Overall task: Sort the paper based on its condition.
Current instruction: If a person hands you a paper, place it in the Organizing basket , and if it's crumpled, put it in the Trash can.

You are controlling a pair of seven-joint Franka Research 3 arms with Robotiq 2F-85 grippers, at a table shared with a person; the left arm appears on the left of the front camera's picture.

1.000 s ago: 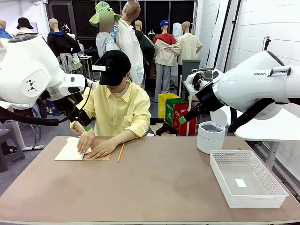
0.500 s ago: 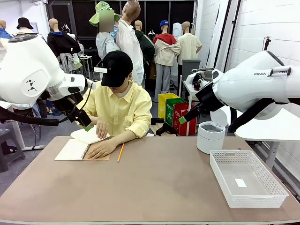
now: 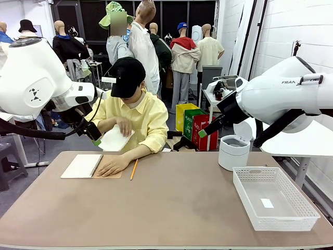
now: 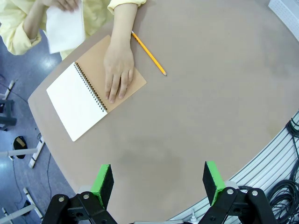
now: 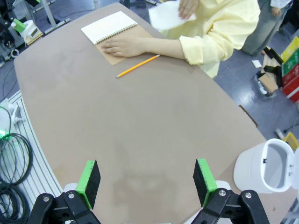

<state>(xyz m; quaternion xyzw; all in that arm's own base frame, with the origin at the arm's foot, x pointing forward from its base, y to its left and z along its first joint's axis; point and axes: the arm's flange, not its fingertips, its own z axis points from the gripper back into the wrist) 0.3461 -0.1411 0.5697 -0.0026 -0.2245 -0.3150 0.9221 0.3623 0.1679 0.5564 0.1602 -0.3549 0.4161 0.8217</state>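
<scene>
The person at the far side holds a flat white sheet of paper (image 3: 114, 139) up in one hand, off the table; it also shows as the paper (image 4: 65, 27) and the paper (image 5: 164, 15). The other hand (image 3: 112, 164) presses on the open spiral notebook (image 3: 84, 166). My left gripper (image 4: 157, 181) hangs open high above the near table edge, nothing between its fingers. My right gripper (image 5: 147, 182) is open too, high over the table's right side, empty. In the front view both arms are raised at the sides, the left gripper (image 3: 95, 136) near the person's sheet.
A yellow pencil (image 3: 133, 169) lies beside the notebook. A white mesh basket (image 3: 273, 204) stands at the front right with a small white scrap inside. A white round bin (image 3: 233, 152) stands at the far right edge. The brown tabletop (image 3: 171, 208) is bare in the middle.
The person has torn a page out of the notebook and lifted it off the table to chest height. Both arms have stayed still.
</scene>
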